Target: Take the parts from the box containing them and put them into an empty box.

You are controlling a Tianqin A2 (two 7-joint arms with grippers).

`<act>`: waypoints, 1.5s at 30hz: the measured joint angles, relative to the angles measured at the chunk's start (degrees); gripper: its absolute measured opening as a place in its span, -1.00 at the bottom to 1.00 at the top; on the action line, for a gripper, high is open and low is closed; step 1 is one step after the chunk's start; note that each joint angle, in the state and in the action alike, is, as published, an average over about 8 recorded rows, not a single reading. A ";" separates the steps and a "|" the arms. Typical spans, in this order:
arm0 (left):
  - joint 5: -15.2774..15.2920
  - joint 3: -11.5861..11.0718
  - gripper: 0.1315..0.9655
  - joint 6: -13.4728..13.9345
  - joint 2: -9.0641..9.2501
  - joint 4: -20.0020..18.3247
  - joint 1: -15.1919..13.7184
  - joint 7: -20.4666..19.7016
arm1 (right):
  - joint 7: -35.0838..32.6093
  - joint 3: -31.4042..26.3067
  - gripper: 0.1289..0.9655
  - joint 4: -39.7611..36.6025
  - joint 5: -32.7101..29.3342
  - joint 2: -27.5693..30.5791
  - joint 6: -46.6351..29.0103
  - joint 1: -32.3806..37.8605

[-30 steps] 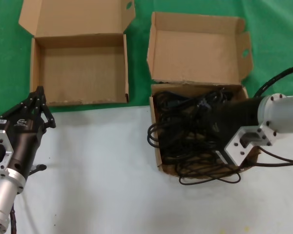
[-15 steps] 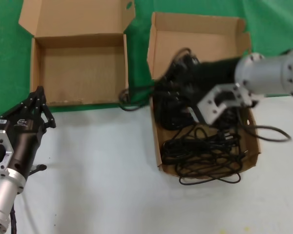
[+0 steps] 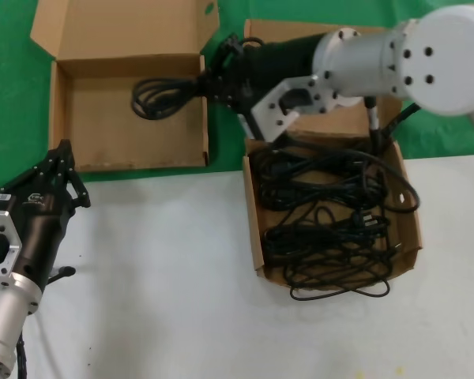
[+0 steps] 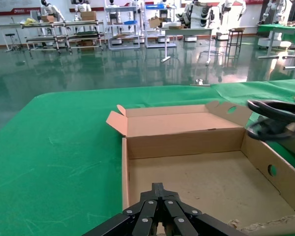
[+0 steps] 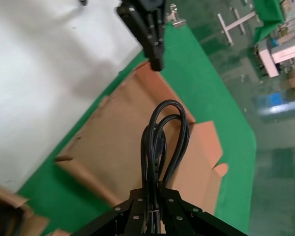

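On a counter [image 3: 166,268] half covered in green cloth, one looped cable [image 3: 162,96] is held clamped in the right gripper [image 3: 215,81] fingers over the empty box [image 3: 130,118], presumably for release, while the left gripper [image 3: 57,167], fingers together, is parked beside it.

Held cable's [image 3: 162,93] plug unseen.

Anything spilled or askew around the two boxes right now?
Yes. One black cable loop hangs over the front edge of the squarish box onto the white table. The right gripper carries another cable over the wide box.
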 joint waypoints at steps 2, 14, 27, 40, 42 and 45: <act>0.00 0.00 -0.97 0.00 0.00 0.00 0.00 0.00 | -0.54 -0.30 -0.88 -1.55 0.24 -1.35 1.00 0.58; 0.00 0.00 -0.97 0.00 0.00 0.00 0.00 0.00 | -7.69 -1.15 -0.89 -9.13 3.73 -7.40 9.03 1.22; 0.00 0.00 -0.97 0.00 0.00 0.00 0.00 0.00 | -15.96 -0.17 -0.73 -11.22 10.19 -7.99 13.62 0.01; 0.00 0.00 -0.97 0.00 0.00 0.00 0.00 0.00 | -25.76 9.81 -0.26 1.38 23.41 1.49 16.63 -8.68; 0.00 0.00 -0.97 0.00 0.00 0.00 0.00 0.00 | -26.31 11.56 -0.13 4.19 24.82 3.18 17.50 -10.63; 0.00 0.00 -0.97 0.00 0.00 0.00 0.00 0.00 | -26.66 13.73 0.06 7.87 26.09 5.21 19.19 -13.50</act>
